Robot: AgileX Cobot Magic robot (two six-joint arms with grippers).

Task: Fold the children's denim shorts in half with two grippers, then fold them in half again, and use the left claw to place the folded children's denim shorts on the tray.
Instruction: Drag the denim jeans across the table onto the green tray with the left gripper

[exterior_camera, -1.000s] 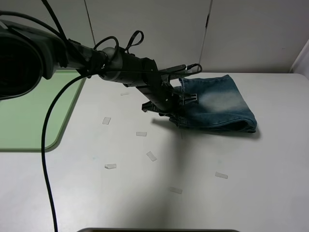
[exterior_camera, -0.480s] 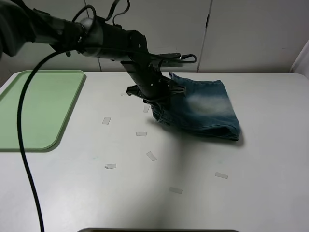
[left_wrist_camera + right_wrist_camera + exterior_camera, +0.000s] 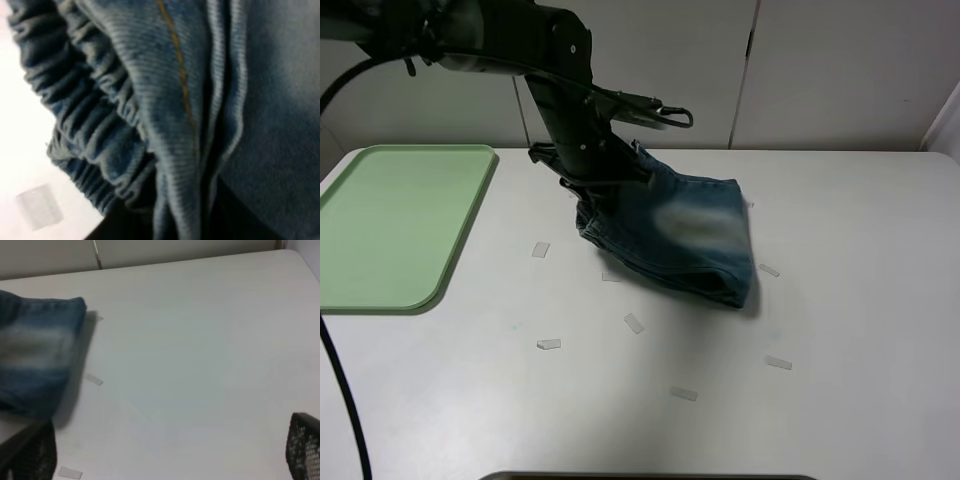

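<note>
Nearest, along the white table's [image 3: 840,400] front, eight small pale tape strips [image 3: 549,344] lay scattered, some close around the garment. At table centre sat the folded children's denim shorts [image 3: 670,235], one bundle, its gathered waistband end lifted at ten o'clock where the left claw [image 3: 600,190] pinched it; the claw's tips were buried in cloth and hard to make out. The pale green tray [image 3: 380,225] lay at nine o'clock, cut off by the frame. The right gripper [image 3: 170,452] stood spread wide over bare table, only its fingertips showing. Farthest back stood white cabinet doors [image 3: 830,70].
</note>
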